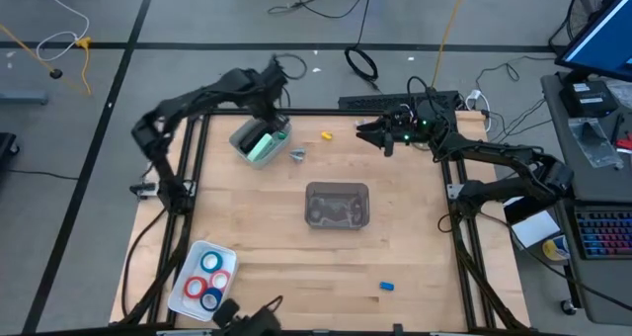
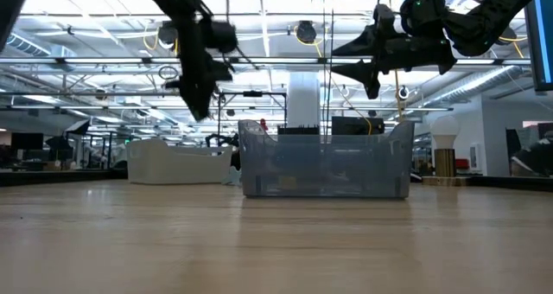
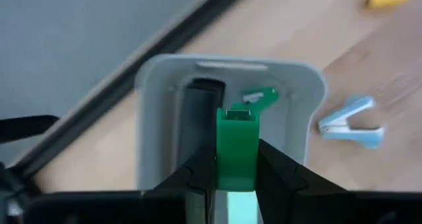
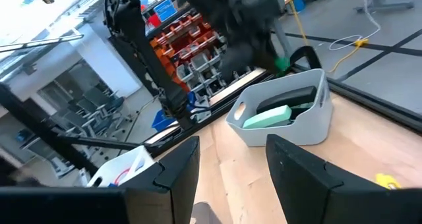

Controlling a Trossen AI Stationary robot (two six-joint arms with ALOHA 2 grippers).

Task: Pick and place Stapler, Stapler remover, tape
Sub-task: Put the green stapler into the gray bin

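Note:
A pale grey bin [image 1: 247, 138] stands at the table's far left. In it lie the mint-green stapler [image 4: 267, 116] and a dark oblong thing [image 3: 201, 102]. My left gripper [image 3: 236, 163] hangs over this bin [image 3: 155, 99], shut on a small bright green stapler-like piece [image 3: 236, 145]. A pale blue stapler remover [image 3: 349, 122] lies on the wood beside the bin. The tape rings [image 1: 209, 277] lie in a white tray at the near left. My right gripper [image 1: 370, 133] is open and raised over the far right, holding nothing. My left gripper pinches the bright green piece by its two long sides [image 3: 231, 168] between the two fingers. The fingers come from above, slanting down. The piece stands out past the fingertips with its metal-tipped end [image 3: 239, 114] foremost, lifted clear above the bin's inside.
A clear plastic bin [image 1: 338, 205] stands mid-table. A small yellow thing [image 1: 327, 134] lies near the far edge and a small blue thing [image 1: 387, 286] near the front right. Black frame rails [image 1: 193, 168] run along both sides of the table.

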